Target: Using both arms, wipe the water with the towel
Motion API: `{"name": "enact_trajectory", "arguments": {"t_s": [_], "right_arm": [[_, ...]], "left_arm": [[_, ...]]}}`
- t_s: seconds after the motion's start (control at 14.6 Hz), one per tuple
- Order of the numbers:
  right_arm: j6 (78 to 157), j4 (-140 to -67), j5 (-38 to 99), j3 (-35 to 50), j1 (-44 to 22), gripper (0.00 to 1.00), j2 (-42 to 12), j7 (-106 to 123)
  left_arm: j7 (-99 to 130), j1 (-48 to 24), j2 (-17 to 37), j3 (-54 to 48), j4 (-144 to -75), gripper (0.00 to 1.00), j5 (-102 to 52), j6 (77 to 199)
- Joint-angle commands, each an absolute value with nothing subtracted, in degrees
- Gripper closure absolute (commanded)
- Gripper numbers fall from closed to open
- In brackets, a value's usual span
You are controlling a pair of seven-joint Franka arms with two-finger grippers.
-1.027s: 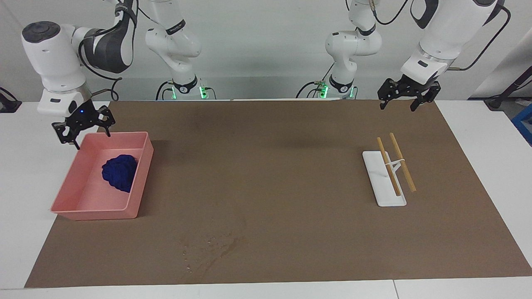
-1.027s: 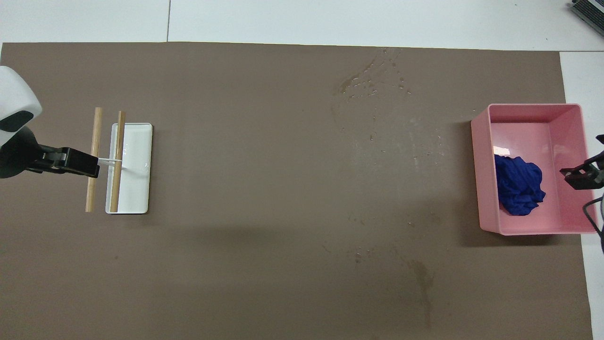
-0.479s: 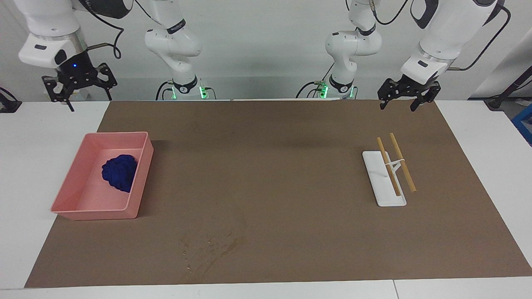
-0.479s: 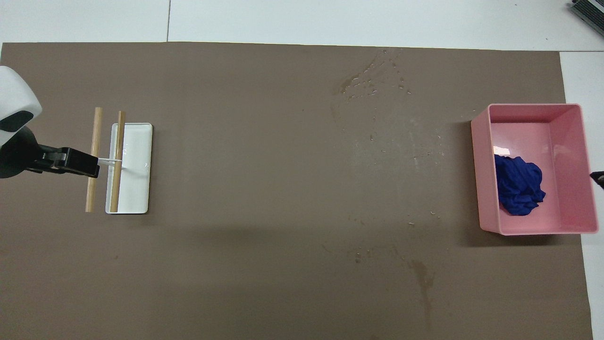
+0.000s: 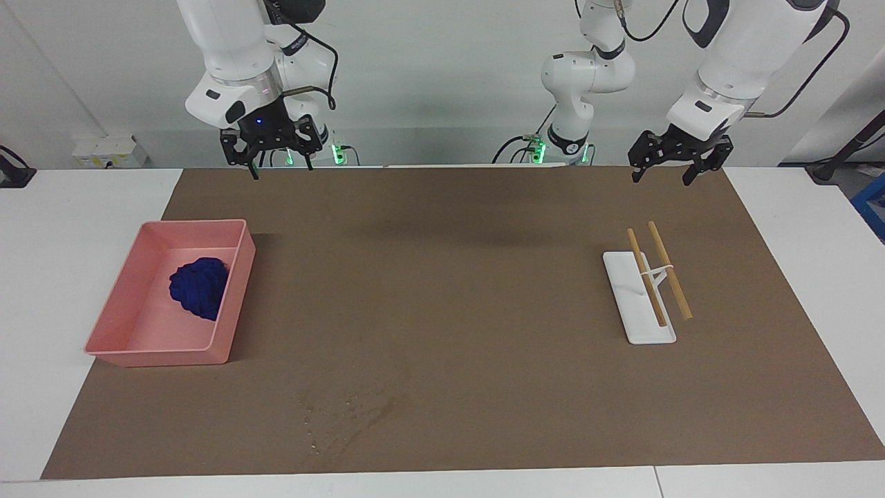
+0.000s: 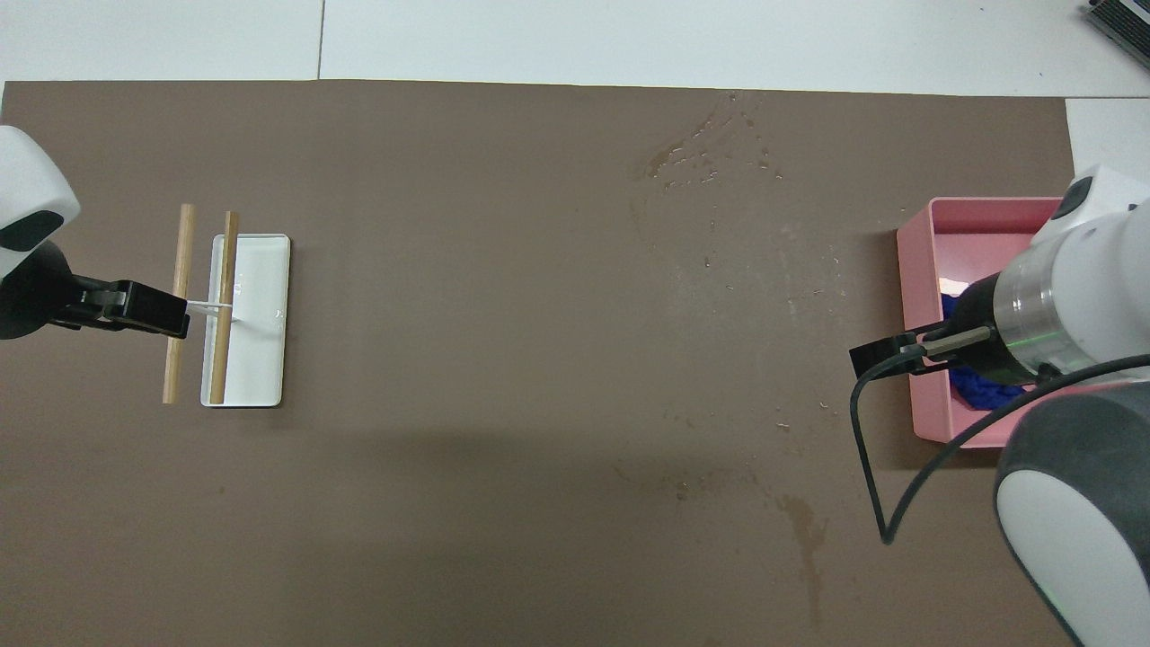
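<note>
The navy-blue towel [image 5: 200, 286] lies as a wrinkly lump in the pink tray [image 5: 238, 290] at the right arm's end of the table. In the overhead view only a bit of the towel [image 6: 981, 393] shows under the right arm [image 6: 1065, 301]. A patch of water [image 5: 349, 409] wets the brown mat farther from the robots than the tray; it also shows in the overhead view [image 6: 705, 153]. My right gripper [image 5: 276, 164] is open and empty, raised over the mat beside the tray's inner side. My left gripper [image 5: 665, 174] is open and empty, waiting over the white rack.
A white rack [image 5: 639, 304] holding two wooden rods [image 5: 669, 270] stands at the left arm's end of the mat, also in the overhead view [image 6: 256, 314]. The brown mat [image 5: 470, 290] covers most of the white table.
My right gripper has risen from beside the tray's corner and swung toward the table's middle, now over the mat beside the tray's inner side. The left arm, towel and tray have not moved.
</note>
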State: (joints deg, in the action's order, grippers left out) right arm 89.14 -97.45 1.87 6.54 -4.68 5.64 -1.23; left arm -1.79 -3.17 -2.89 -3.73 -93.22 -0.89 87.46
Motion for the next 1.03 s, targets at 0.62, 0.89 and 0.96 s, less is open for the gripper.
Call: {"name": "enact_trajectory", "arguments": {"t_s": [0.62,0.89,0.96], "right_arm": [[84.28,-86.40,4.39,5.63,2.54,0.00,-4.04,-1.58],[84.73,-86.40,4.05,5.54,2.99,0.00,-4.04,-1.58],[84.64,-86.31,3.96,5.54,3.42,0.00,-4.04,-1.58]], "left_arm": [[-2.02,-2.90,-3.25,-3.87,-93.52,0.00,-0.18,86.92],[-2.02,-2.90,-3.25,-3.87,-93.52,0.00,-0.18,86.92],[-2.02,-2.90,-3.25,-3.87,-93.52,0.00,-0.18,86.92]]}}
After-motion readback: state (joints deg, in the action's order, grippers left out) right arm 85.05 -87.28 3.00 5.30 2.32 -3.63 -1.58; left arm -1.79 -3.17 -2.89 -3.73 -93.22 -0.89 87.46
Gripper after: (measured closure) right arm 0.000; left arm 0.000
